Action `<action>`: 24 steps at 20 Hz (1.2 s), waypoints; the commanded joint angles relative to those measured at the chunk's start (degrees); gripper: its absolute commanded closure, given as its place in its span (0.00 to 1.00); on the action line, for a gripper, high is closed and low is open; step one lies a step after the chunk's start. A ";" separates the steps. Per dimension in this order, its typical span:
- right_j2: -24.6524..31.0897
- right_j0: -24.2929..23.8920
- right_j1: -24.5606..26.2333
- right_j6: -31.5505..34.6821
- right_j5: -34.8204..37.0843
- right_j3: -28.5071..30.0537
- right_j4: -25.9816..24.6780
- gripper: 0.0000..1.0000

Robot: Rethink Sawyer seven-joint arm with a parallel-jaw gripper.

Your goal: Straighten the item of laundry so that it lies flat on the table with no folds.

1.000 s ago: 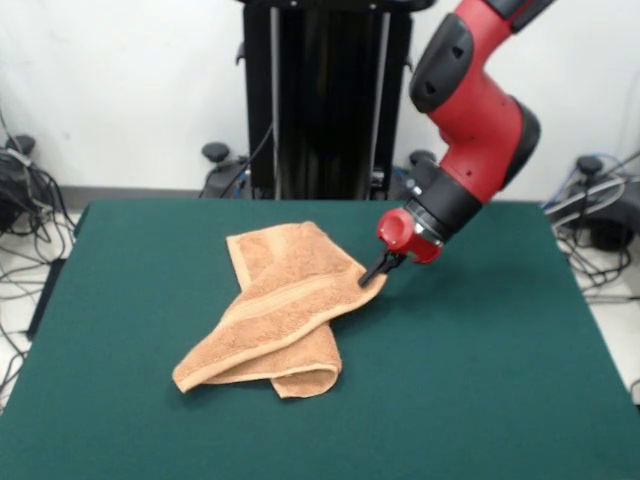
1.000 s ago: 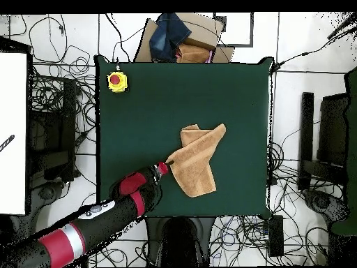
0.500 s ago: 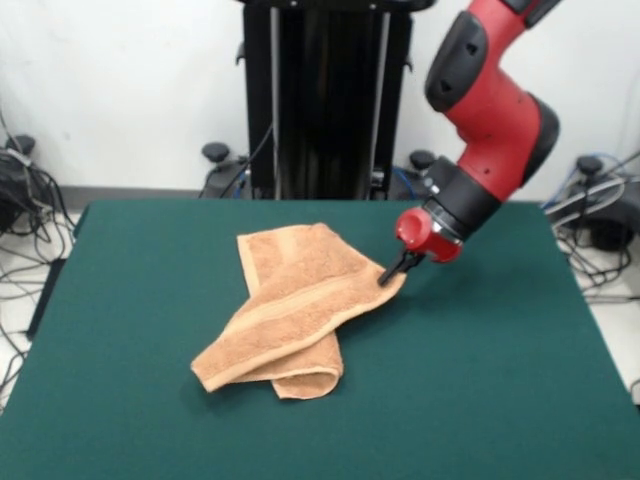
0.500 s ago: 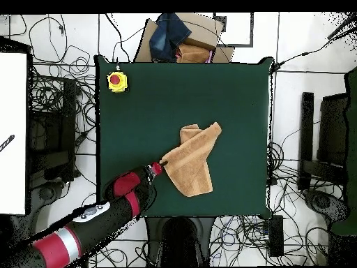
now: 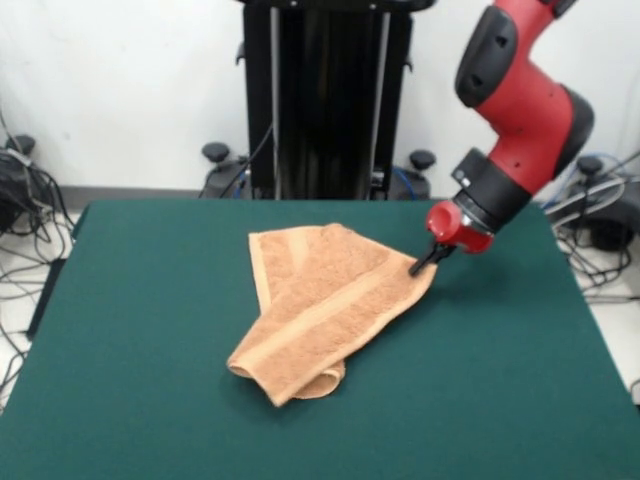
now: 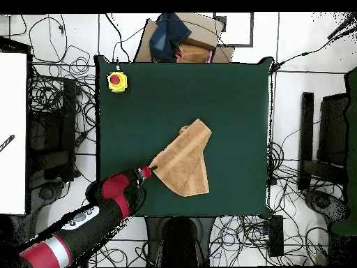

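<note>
The orange-tan towel [image 5: 325, 305] lies folded over itself near the middle of the green table [image 5: 130, 300], with a pale woven band running diagonally across its top layer. Its near end curls under. My gripper [image 5: 424, 264] is shut on the towel's right corner and holds it just above the cloth. In the overhead view the towel [image 6: 185, 159] stretches from the gripper [image 6: 150, 169] up toward the table's centre, and the red arm reaches in from the lower left.
A yellow box with a red button [image 6: 116, 81] sits at one corner of the table [image 6: 230, 98]. A cardboard box with clothes [image 6: 183, 40] stands beyond the far edge. Cables cover the floor around the table.
The gripper has moved right in the front view, pulling the towel's corner with it. The towel has dragged along and stretched out; its far end has drawn in.
</note>
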 commanded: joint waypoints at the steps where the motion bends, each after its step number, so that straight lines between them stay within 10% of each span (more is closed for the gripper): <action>1: 7.78 1.40 -1.27 21.60 7.57 -4.32 4.93 1.00; 24: 11.24 3.81 -4.58 25.08 7.35 -4.09 10.03 1.00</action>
